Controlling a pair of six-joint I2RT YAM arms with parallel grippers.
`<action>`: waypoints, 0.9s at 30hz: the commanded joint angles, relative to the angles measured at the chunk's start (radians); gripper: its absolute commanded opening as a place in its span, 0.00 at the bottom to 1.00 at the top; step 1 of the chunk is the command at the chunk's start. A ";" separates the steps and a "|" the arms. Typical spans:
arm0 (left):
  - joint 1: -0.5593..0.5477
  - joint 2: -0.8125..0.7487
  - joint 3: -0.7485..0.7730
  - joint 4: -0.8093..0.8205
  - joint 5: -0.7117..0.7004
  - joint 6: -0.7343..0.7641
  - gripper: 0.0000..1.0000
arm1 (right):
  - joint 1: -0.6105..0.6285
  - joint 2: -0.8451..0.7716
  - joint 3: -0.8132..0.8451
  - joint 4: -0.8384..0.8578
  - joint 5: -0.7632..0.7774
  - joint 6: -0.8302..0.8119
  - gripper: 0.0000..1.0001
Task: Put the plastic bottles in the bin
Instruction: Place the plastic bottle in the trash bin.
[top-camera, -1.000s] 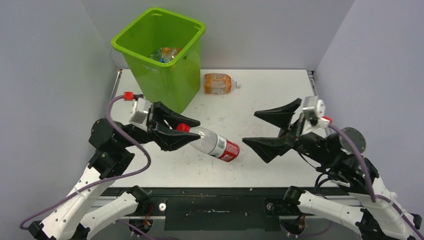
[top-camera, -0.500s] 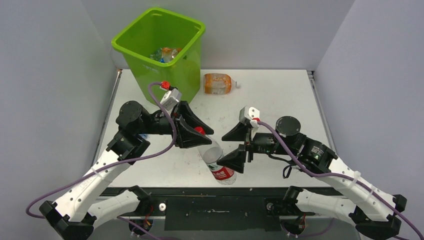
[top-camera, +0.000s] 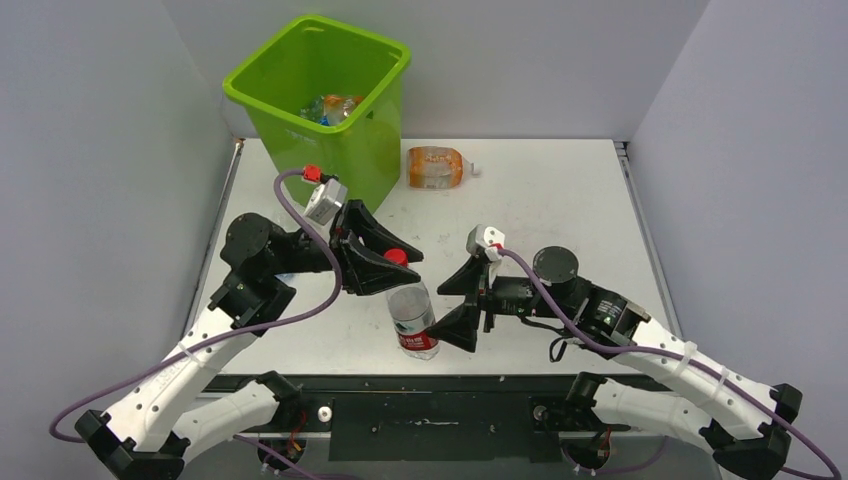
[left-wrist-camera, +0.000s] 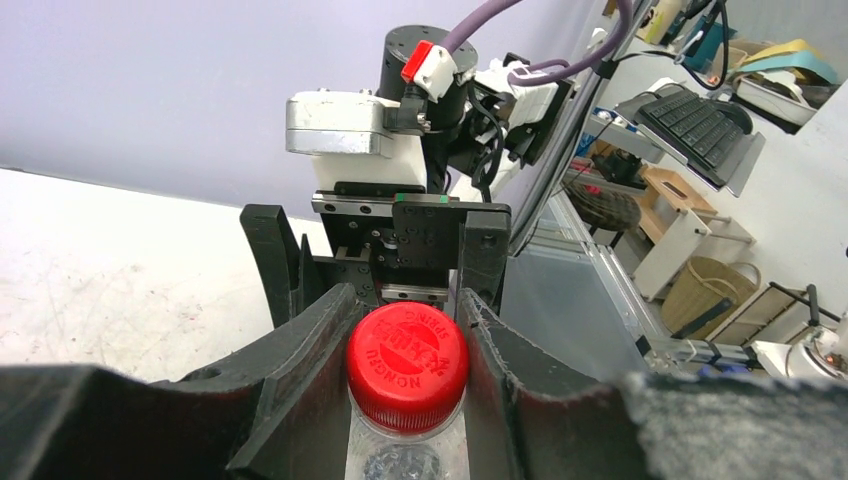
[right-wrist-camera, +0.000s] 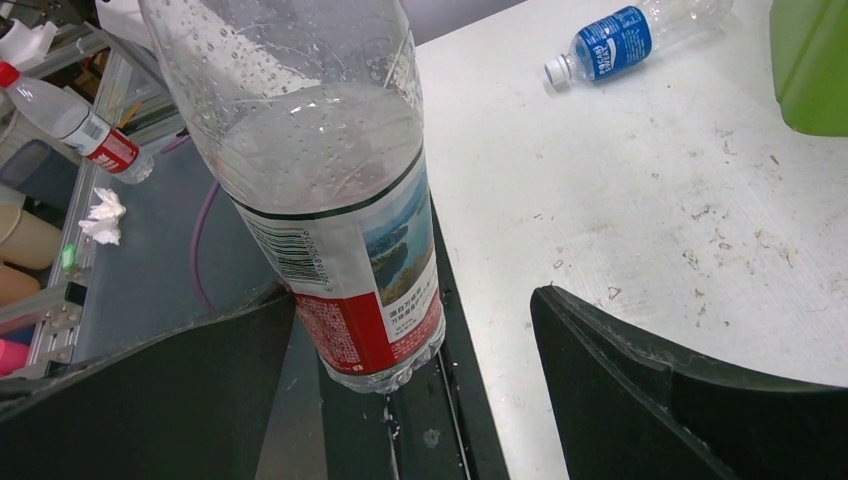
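Grips the neck of a clear, red-capped water bottle (top-camera: 412, 320) in the left claw (top-camera: 400, 268), upright at the counter's (top-camera: 560, 200) near edge, red-and-white label low, inside beaded with droplets. Spreads the right claw (top-camera: 438, 314) wide around its base, well apart from the lime-green bin (top-camera: 340, 150).

Left tool (top-camera: 400, 268) pinched narrow; right tool (top-camera: 452, 308) spread wide, facing it.

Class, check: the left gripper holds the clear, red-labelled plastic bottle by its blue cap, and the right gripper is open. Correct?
No: the cap is red, as the left wrist view shows. The left gripper holds the clear, red-labelled plastic bottle there; the right gripper is open.
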 joint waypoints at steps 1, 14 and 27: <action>0.001 -0.041 -0.012 0.100 -0.052 -0.047 0.00 | 0.000 -0.027 -0.058 0.137 0.103 0.054 0.90; 0.002 -0.165 -0.045 0.001 -0.439 0.172 0.00 | 0.000 -0.221 -0.100 0.255 0.298 0.092 0.90; 0.002 -0.067 0.244 0.025 -0.991 0.564 0.00 | -0.001 -0.426 -0.170 0.195 0.765 0.093 0.90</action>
